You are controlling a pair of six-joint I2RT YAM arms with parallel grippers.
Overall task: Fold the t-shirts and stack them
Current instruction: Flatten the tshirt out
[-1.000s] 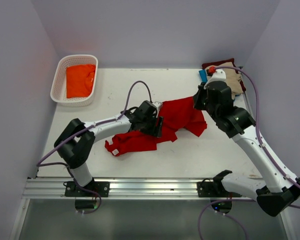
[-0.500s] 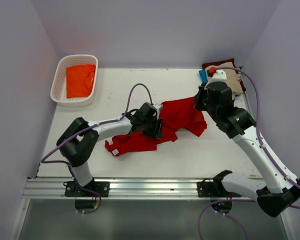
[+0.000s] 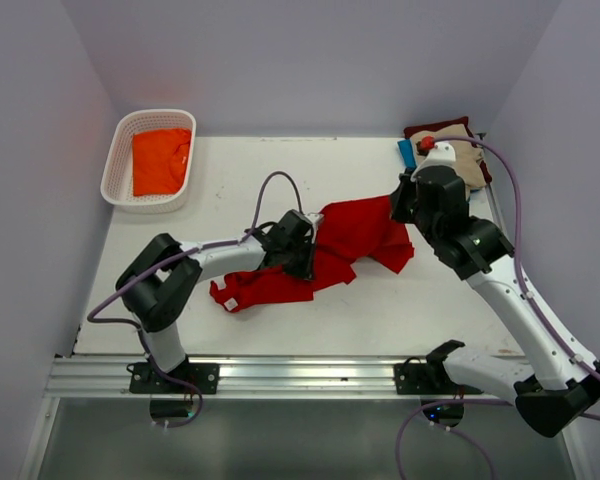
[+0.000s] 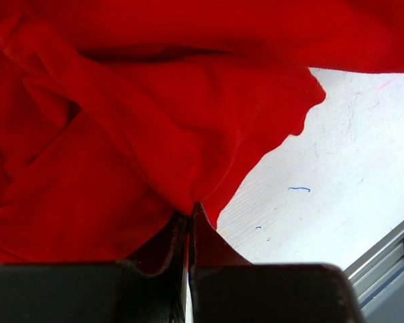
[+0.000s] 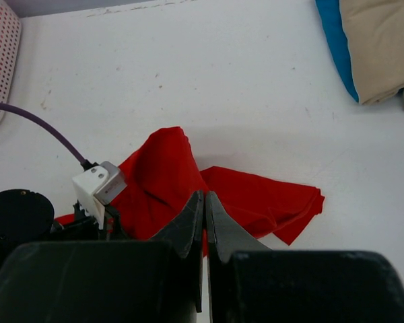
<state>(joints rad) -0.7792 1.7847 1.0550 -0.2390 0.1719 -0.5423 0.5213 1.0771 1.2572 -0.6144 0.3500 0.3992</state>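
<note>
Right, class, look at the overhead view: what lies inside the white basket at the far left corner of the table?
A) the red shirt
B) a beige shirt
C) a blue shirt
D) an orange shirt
D: an orange shirt lies inside the white basket, while the red shirt is spread out on the table, well away from the basket.

quick headcount: five shirts in all, that's one red shirt (image 3: 358,232), one orange shirt (image 3: 162,160), one beige shirt (image 3: 469,160), one maroon shirt (image 3: 430,128) and one blue shirt (image 3: 407,152). one white basket (image 3: 114,168). two robot arms, the left arm (image 3: 205,258) and the right arm (image 3: 510,300), so two claws too, the left claw (image 4: 190,214) and the right claw (image 5: 204,197). one metal rail (image 3: 300,375), one tabletop (image 3: 240,165).
</note>
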